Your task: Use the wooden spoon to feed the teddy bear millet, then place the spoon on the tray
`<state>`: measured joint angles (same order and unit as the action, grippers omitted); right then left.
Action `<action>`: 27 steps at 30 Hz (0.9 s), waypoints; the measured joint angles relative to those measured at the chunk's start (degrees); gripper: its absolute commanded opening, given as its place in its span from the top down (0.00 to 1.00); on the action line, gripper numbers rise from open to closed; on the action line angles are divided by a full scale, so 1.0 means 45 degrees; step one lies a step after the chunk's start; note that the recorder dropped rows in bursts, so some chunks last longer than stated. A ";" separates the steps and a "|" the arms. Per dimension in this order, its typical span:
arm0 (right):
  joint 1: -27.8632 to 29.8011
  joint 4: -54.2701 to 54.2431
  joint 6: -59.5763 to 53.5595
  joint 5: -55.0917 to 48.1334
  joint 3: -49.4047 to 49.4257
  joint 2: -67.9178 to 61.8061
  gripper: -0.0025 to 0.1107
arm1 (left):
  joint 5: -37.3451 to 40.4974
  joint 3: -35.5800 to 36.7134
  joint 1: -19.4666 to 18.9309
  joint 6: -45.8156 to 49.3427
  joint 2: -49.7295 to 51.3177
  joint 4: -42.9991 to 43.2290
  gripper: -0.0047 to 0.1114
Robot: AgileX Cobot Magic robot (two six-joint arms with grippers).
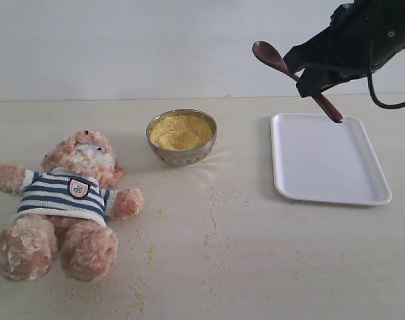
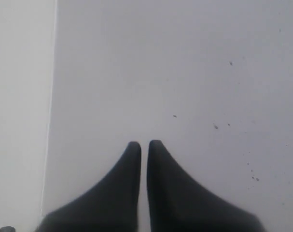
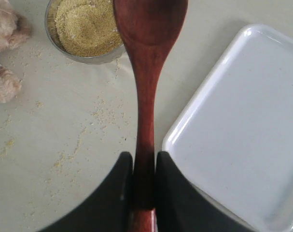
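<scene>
Black and pressed together with only a thin slit between its tips, the left gripper (image 2: 144,145) holds nothing over a plain pale surface. Far left on the table (image 1: 269,267), the teddy bear (image 1: 65,200) lies on its back, loose grains strewn around it. Just right of its head stands the steel bowl (image 1: 182,157), heaped with millet (image 1: 181,131). Further right, the right gripper (image 3: 144,157) is clamped on the handle of the wooden spoon (image 1: 275,61), held in the air with its bowl end tilted up and leftward. Its handle tip points down over the far edge of the white tray (image 1: 329,160)
</scene>
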<state>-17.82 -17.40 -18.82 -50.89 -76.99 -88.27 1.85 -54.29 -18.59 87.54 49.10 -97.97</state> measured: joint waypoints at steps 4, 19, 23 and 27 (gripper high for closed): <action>0.0000 0.0000 0.0413 -0.0049 0.0000 0.0000 0.98 | -0.0607 0.0882 0.0000 -0.0101 -0.1745 0.0000 0.92; 0.0000 0.0338 0.1244 0.0187 0.0000 0.0000 0.98 | 0.0820 0.6848 0.2100 -0.1426 -0.7158 -0.0072 0.92; 0.0000 0.0388 0.1388 0.0264 0.0000 0.0000 0.98 | 0.0315 0.8586 0.2662 -0.1553 -0.7834 0.0016 0.92; 0.0000 0.0419 0.1564 0.0264 0.0000 0.0000 0.98 | -0.0483 0.9560 0.2661 -0.1553 -0.8080 0.0060 0.92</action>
<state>-17.82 -15.51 -11.78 -49.70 -76.99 -88.27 -0.33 -11.27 -6.61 80.55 12.74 -97.70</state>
